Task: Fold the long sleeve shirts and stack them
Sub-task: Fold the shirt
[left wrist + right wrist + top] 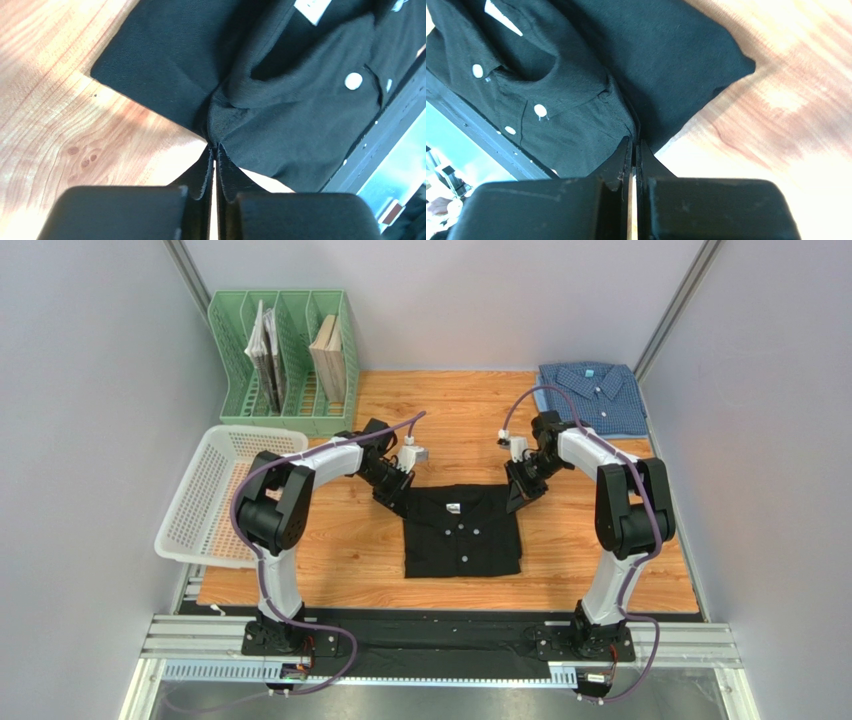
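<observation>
Inward; left tool (pixel 215 148), right tool (pixel 635 142); shirt (pixel 462 535)

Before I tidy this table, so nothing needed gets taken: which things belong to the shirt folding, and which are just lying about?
Belongs to the job: black shirt, pinched by the left pincer and right pincer; blue shirt, folded, far right corner.
Lying about: green file rack holding booklets; white basket.
</observation>
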